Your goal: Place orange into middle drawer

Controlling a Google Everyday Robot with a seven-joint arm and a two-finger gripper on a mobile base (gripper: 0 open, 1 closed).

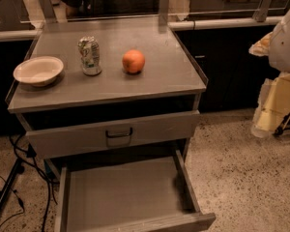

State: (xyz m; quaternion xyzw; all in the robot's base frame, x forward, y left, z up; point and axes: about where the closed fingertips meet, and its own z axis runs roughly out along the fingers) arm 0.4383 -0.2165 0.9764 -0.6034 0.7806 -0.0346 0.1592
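Pincer lies partly out of view, so its state cannot be told; only the white arm shell and one finger show at the right edge. Well left of that shell, the orange sits on the bench near the can, apart from every edge. Below, the middle drawer stands pulled out, open from above.

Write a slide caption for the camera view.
Orange on the cabinet top beside can and bowl; middle drawer below stands open; tool partly in view.

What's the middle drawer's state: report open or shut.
Open: the middle drawer is pulled out, bare floor showing. The pincer is partly in view.
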